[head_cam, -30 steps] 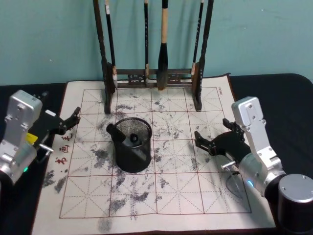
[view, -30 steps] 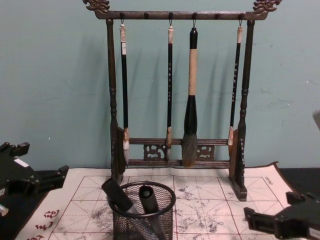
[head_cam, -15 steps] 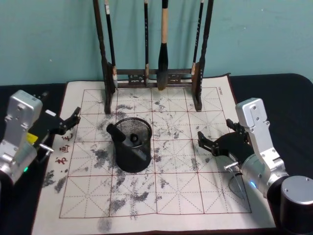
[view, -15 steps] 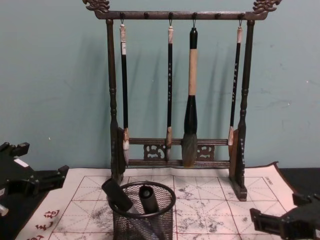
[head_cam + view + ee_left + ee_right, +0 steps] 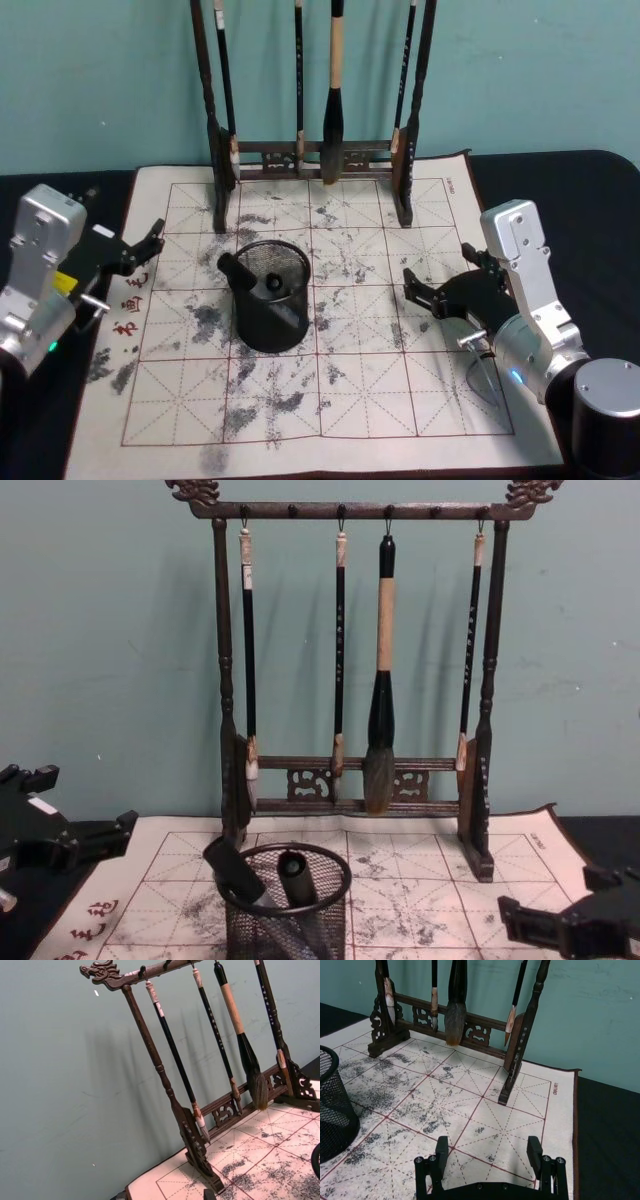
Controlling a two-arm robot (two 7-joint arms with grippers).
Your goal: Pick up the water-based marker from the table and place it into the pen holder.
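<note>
A flat black table [image 5: 585, 190] carries a cream cloth mat [image 5: 400, 390] printed with red grid lines and smudged all over with grey ink. Behind the pen holder, at the mat's far edge, stands a tall dark wooden brush rack [image 5: 225, 680] with carved finials, and four calligraphy brushes hang from its top bar, the third one [image 5: 381, 680] the thickest, with a tan handle and a bushy dark tip. The pen holder [image 5: 271, 294], a small round black wire-mesh cup with a solid rim, sits on the mat in front of the rack. Two dark markers stand inside it: one water-based marker [image 5: 234, 868] leans on the rim with its black cap sticking out to the left, and a second marker [image 5: 296, 876] stands more upright near the middle. Red Chinese characters [image 5: 127, 300] run down the mat's border to the left of the holder; small printing on the opposite border is too small to read. The left gripper [image 5: 150, 243] hovers left of the holder, fingers spread and empty. The right gripper [image 5: 416, 293] hovers right of the holder, fingers spread apart, holding nothing.
</note>
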